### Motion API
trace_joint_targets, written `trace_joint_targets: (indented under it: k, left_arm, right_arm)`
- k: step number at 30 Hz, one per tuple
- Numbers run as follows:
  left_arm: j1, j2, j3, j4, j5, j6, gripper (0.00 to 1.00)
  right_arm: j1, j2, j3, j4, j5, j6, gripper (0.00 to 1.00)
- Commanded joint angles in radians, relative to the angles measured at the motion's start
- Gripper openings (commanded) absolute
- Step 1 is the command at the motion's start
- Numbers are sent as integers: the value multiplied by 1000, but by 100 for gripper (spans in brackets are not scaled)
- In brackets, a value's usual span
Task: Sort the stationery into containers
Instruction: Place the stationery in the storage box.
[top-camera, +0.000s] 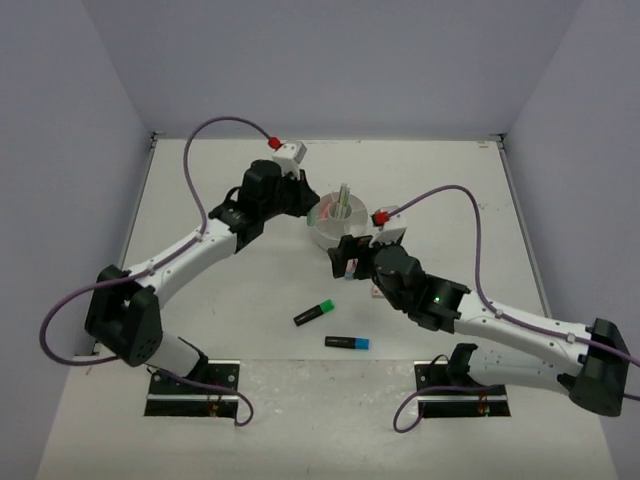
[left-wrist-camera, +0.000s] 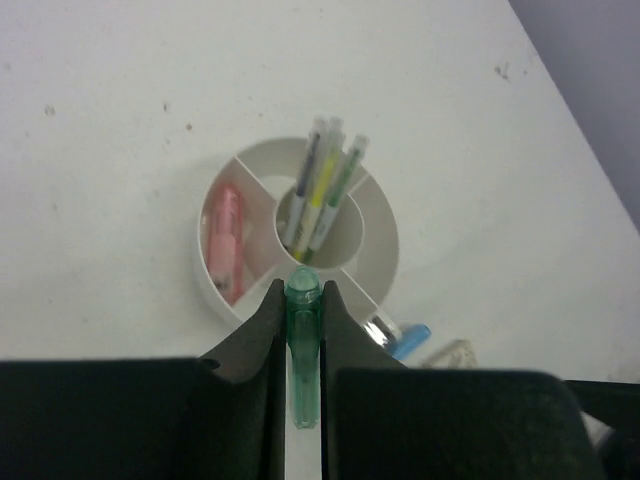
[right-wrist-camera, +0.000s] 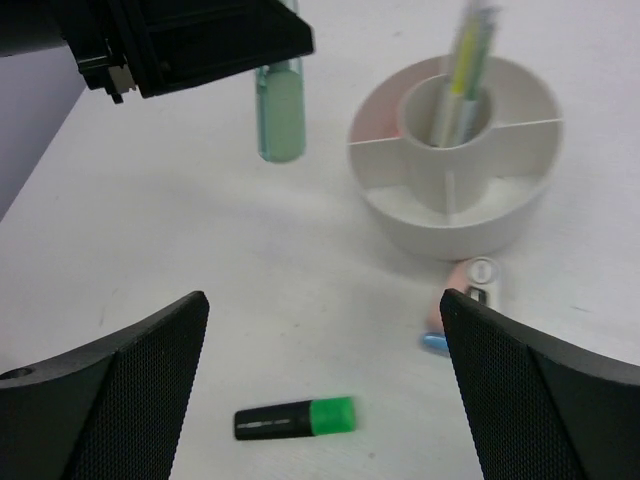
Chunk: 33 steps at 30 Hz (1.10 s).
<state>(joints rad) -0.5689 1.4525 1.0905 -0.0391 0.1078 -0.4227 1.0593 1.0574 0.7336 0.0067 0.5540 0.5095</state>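
Note:
The round white organiser (top-camera: 322, 232) stands mid-table, with thin pens (left-wrist-camera: 320, 190) upright in its central cup and a pink marker (left-wrist-camera: 226, 243) in one wedge. My left gripper (left-wrist-camera: 303, 290) is shut on a mint marker (left-wrist-camera: 303, 340) and holds it at the organiser's left side. The right wrist view shows that marker (right-wrist-camera: 280, 115) hanging left of the organiser (right-wrist-camera: 455, 215). My right gripper (right-wrist-camera: 322, 305) is open and empty above the table. A black and green highlighter (right-wrist-camera: 295, 418) lies below it. A black and blue highlighter (top-camera: 347, 342) lies nearer the bases.
A pale pink and white item (right-wrist-camera: 470, 290) and a blue marker tip (right-wrist-camera: 433, 342) lie against the organiser's near side. They also show in the left wrist view, the blue marker (left-wrist-camera: 405, 340) beside a pale eraser (left-wrist-camera: 450, 352). Grey walls surround the table.

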Motion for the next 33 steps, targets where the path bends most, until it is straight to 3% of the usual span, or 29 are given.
trace_joint_targets:
  k: [1, 3, 8, 14, 19, 24, 30, 33]
  left_arm:
    - [12, 207, 228, -134, 18, 274, 0]
    - [18, 328, 392, -209, 58, 308, 0]
    - [26, 507, 635, -391, 92, 377, 0]
    - [26, 562, 668, -418, 76, 395, 0]
    - [27, 563, 645, -418, 62, 397, 17]
    - [26, 535, 622, -408, 73, 383, 47]
    - [26, 413, 533, -329, 27, 338, 59]
    - [26, 334, 486, -327, -126, 242, 67]
  right_arm:
    - [-51, -216, -48, -149, 153, 38, 99]
    - [-62, -306, -85, -182, 156, 24, 99]
    - [-71, -433, -121, -222, 157, 7, 99]
    - [-79, -451, -119, -238, 132, 1, 99]
    - [-79, -420, -103, -240, 107, 3, 99]
    - [-80, -394, -95, -238, 102, -1, 99]
    - [-87, -374, -134, -167, 28, -9, 99]
    - [-122, -353, -172, -124, -55, 6, 99]
